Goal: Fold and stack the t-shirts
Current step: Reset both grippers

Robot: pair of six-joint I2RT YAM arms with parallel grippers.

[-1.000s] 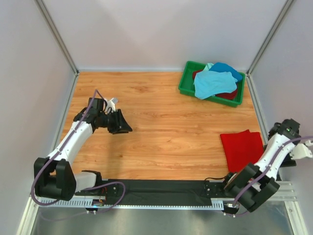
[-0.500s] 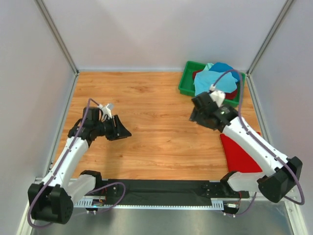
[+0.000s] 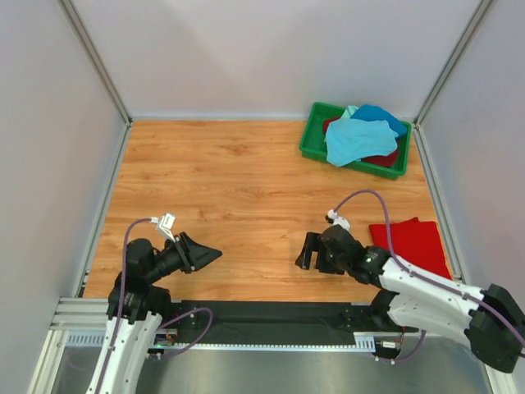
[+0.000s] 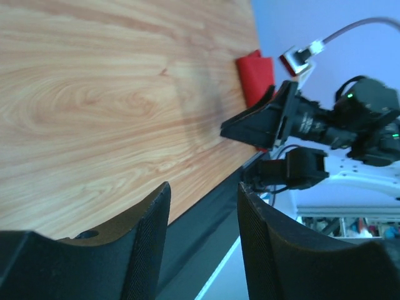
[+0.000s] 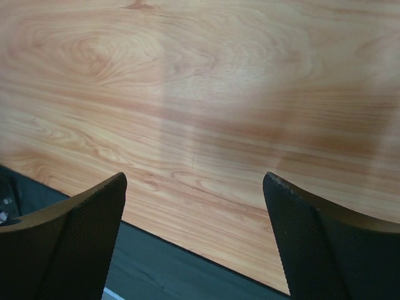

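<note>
Tabletop [image 3: 246, 180] carries the bright red t-shirt [image 3: 414, 242], folded flat near its right edge, beside the right arm [image 3: 426, 287]. In the green bin [image 3: 349, 164] at the far right corner lie a turquoise t-shirt [image 3: 357, 139], a blue t-shirt [image 3: 379, 115] and a dark red t-shirt [image 3: 383, 158], heaped. The left fingers [image 4: 147, 250] hang well above the table and the right fingers [image 5: 69, 244] low over the near side, facing each other, well apart, both parted and holding nothing.
</note>
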